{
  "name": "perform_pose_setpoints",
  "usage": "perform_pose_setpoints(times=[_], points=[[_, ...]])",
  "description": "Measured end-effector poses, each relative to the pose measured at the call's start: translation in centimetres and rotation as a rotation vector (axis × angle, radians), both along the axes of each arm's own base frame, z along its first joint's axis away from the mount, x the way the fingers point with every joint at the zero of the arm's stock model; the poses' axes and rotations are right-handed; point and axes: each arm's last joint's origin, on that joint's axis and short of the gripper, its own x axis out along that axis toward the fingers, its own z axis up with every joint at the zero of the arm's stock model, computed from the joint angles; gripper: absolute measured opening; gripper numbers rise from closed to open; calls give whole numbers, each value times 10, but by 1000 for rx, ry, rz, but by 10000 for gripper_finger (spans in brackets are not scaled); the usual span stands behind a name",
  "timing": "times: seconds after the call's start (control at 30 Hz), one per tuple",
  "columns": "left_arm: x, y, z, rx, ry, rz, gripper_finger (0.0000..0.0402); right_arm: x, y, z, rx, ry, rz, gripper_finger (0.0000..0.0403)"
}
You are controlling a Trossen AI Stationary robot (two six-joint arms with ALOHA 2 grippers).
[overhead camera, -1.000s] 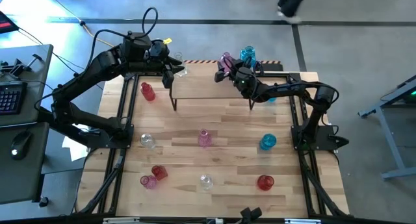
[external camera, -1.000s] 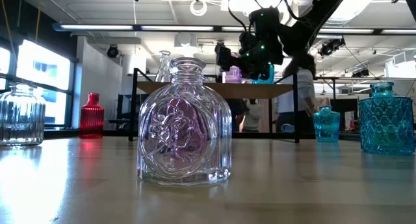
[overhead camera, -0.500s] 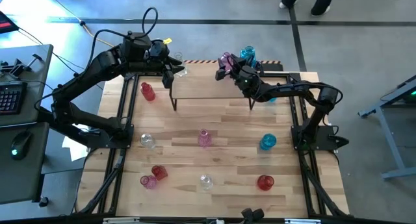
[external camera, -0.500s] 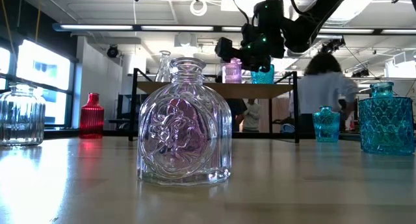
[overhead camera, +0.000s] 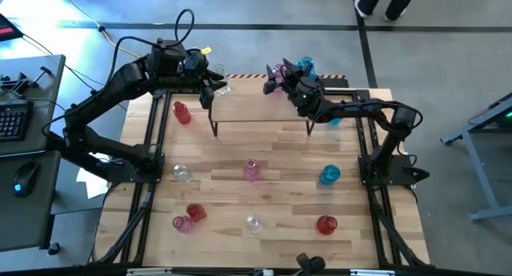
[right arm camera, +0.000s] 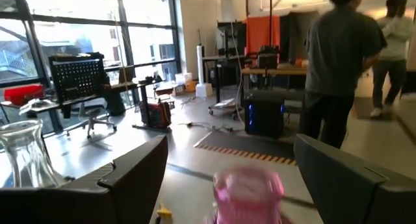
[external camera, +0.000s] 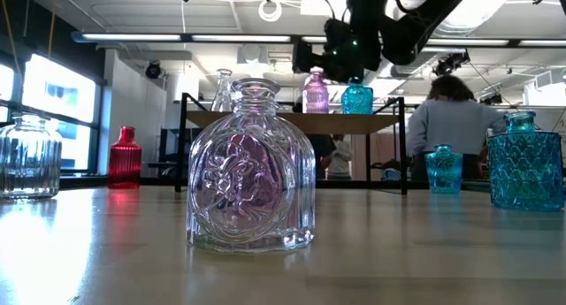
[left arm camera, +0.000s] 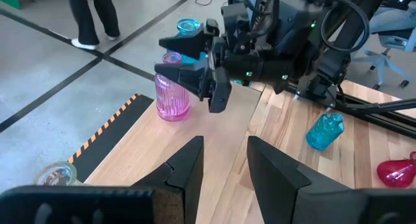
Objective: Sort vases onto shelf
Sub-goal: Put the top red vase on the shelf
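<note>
1. The right gripper [overhead camera: 274, 81] hangs above the shelf [overhead camera: 256, 108] with its jaws spread wide, holding nothing.
2. The pink vase [left arm camera: 172, 93] stands upright on the shelf, directly ahead of and just below the fingers, long axis vertical.
3. The blue vase [external camera: 357, 98] stands just beside it.
4. The left gripper [overhead camera: 210, 87] waits at the shelf's opposite end, jaws partly open and empty.

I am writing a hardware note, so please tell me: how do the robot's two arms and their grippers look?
Both arms are dark and jointed. The left arm carries a looping black cable and a small yellow tag. The right gripper has black wedge-shaped fingers, with green lights on its wrist. The left gripper has flat black fingers.
</note>
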Motion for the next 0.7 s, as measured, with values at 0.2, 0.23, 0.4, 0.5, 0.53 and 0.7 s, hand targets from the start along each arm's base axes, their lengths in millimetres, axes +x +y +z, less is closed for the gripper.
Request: perform_pose_setpoints(times=[0.2, 0.23, 0.4, 0.5, 0.53, 0.7], points=[[0, 0, 0, 0, 0, 0, 111, 6, 2, 16, -59, 19, -3, 319], [0, 0, 0, 0, 0, 0, 111, 8, 3, 19, -72, 26, -3, 319], [0, 0, 0, 0, 0, 0, 111, 12, 13, 38, -130, 49, 8, 319], [0, 0, 0, 0, 0, 0, 111, 9, 19, 51, -139, 60, 16, 319], [0, 0, 0, 0, 0, 0, 111, 8, 21, 55, -136, 64, 20, 319], [0, 0, 0, 0, 0, 0, 111, -4, 26, 78, -102, 58, 31, 319]])
